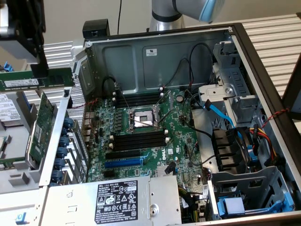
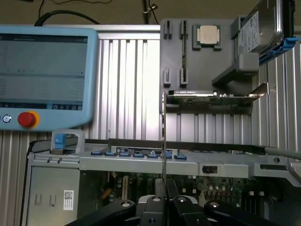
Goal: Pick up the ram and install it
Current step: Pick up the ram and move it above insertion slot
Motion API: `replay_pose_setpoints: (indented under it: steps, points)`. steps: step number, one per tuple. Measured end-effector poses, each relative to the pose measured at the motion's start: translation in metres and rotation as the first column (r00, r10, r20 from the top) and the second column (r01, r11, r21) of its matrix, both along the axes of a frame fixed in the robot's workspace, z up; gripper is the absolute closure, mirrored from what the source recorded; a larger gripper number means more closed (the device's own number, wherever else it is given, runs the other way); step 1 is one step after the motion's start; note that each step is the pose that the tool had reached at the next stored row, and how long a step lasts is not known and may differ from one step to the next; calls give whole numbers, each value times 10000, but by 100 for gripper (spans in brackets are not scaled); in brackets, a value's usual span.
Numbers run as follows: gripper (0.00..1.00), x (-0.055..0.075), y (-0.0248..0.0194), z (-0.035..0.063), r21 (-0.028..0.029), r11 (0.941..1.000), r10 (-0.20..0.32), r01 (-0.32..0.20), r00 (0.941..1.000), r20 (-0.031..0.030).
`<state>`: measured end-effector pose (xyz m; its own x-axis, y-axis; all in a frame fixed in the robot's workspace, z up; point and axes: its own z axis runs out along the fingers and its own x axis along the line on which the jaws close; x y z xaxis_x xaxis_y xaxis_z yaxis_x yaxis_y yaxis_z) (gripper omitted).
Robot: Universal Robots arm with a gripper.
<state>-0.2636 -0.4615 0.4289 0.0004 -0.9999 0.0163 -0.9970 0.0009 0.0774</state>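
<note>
Nearest the wrist camera is the gripper. Its black fingers are closed together on one edge of the ram, which is seen edge-on as a thin strip.

The exterior view confirms this. The gripper is clamped from above on the ram, a long green stick held level and on edge, with a white label on its face. It hangs in the air to the exterior view's left of the open computer case, outside it and clear of the motherboard.

Under the ram, an expansion card stands on edge in a grey holder, with a hard drive beside it.

Inside the case, two banks of black memory slots flank the processor socket. A power supply with a printed label lies along the near side.

In the wrist view, beyond the ram, are:
- the case rim
- a teach pendant with a red button
- the grey holder, which carries a processor chip, the hard drive and the expansion card
</note>
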Motion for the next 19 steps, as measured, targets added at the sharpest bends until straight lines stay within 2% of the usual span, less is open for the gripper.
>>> replay_pose_setpoints:
  steps: [19]
  points:
    - [88, 864, 0, -1, -1, 10000, 74, -74, 10000, -25]
